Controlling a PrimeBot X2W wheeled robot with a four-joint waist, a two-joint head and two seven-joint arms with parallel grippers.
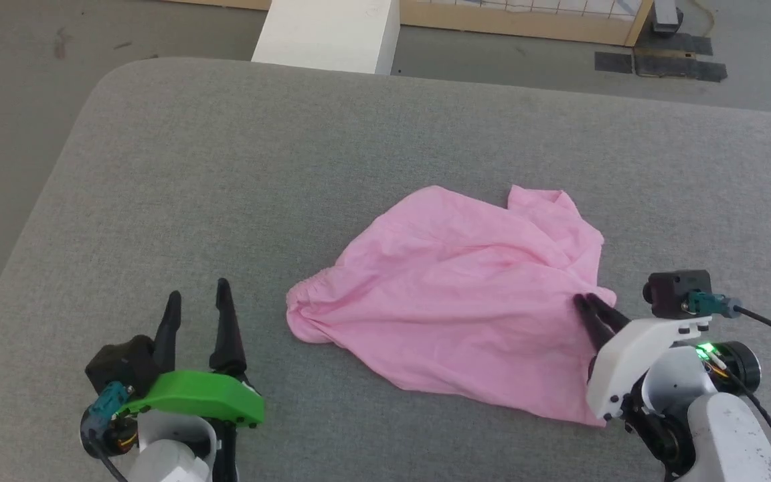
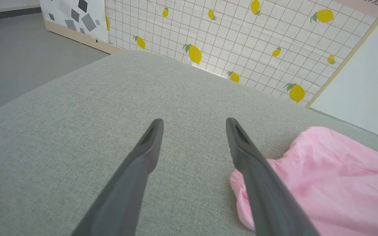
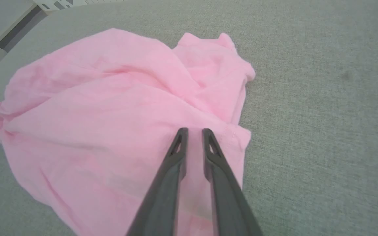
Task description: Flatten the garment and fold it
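Right claw (image 1: 591, 309) (image 3: 194, 131): fingers drawn close, a thin slit between them, tips over the garment's (image 1: 452, 294) (image 3: 110, 124) right edge. No cloth is pinched; cannot tell whether the tips rest on it or hover above it. Likely reason for the placing: that edge is a corner to tug outward.

Left claw (image 1: 198, 291) (image 2: 194, 123): spread wide, empty, above bare surface just left of the waistband (image 1: 305, 301) (image 2: 241, 183). Judged to be staged for the opposite pull.

Garment: pink, thin, lying right of centre on the surface, between the two claws. Not flat. Far right corner is bunched and lapped over itself, and creases run across the body. Waistband end is gathered into a rounded lump. Flattening is not done, and no fold has been started.

Surface (image 1: 225, 167): grey woven fabric with a rounded corner, probably enough friction to drag at thin cloth.

Room: grey floor (image 1: 11, 100), a white block (image 1: 325, 30) against the far edge, a wood-framed lemon-print panel (image 2: 241, 39) behind, dark tape patches (image 1: 666, 63) on the floor.
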